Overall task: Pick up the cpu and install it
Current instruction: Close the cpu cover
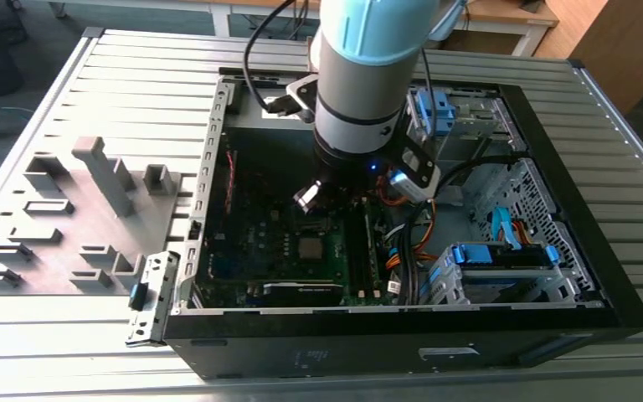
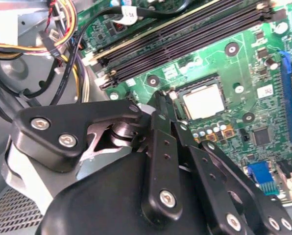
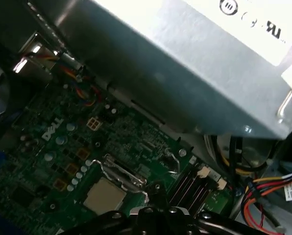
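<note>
- Ribbed metal surface (image 1: 54, 352) carries an open black computer case (image 1: 299, 356), lying on its side. A grey tray (image 1: 64, 251) with upright blocks lies beside it, on the exterior view's left.
- Inside the case is a green motherboard (image 1: 260, 243). Blue drive cages (image 1: 501, 255) are at the exterior view's right.
- The arm (image 1: 361, 75) reaches down into the case from above, and its lower end hangs over the middle of the motherboard.
- The cpu (image 2: 203, 101) is a small square chip with a pale flat top. It lies flat in its socket (image 2: 219, 81) on the motherboard, and nothing covers its top.
- In the exterior view the cpu (image 1: 312, 248) is just below the end of the arm, a little nearer to the camera.
- In the second wrist view the claw (image 2: 160, 100) has its black fingers (image 2: 158, 147) brought together at the tips, and I see nothing between them. The tips are just beside the socket and do not touch the cpu.
- Long black memory slots (image 2: 185, 36) run past the socket on its far side from the claw. Yellow, red and black cables (image 2: 62, 29) hang near their end.
- In the first wrist view a silver metal bracket (image 3: 121, 171) stands along one edge of the cpu (image 3: 105, 196).
- A grey power-supply box (image 3: 185, 73) is over the far part of the motherboard in that same view.
</note>
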### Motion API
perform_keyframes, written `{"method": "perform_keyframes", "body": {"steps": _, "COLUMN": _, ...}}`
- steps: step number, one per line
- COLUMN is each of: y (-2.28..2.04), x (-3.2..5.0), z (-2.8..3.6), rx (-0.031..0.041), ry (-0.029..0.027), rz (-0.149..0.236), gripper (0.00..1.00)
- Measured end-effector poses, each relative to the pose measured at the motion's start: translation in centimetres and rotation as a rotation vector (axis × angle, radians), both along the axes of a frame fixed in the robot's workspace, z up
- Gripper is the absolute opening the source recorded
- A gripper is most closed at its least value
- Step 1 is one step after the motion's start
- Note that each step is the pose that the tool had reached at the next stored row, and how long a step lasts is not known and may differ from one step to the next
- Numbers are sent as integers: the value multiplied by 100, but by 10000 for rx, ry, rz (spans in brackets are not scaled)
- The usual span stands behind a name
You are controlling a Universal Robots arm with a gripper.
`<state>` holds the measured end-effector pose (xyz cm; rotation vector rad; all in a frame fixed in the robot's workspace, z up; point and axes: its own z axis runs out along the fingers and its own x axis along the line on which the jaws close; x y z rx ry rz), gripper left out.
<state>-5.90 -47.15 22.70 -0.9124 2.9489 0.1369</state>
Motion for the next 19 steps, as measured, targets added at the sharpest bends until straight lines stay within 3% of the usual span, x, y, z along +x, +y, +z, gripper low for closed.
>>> {"method": "perform_keyframes", "body": {"steps": 12, "y": -174, "x": 0, "z": 1, "rx": 158, "ry": 0, "rz": 0, "gripper": 11}}
{"method": "perform_keyframes", "body": {"steps": 19, "y": -236, "x": -1, "z": 1, "rx": 172, "ry": 1, "rz": -1, "gripper": 11}}
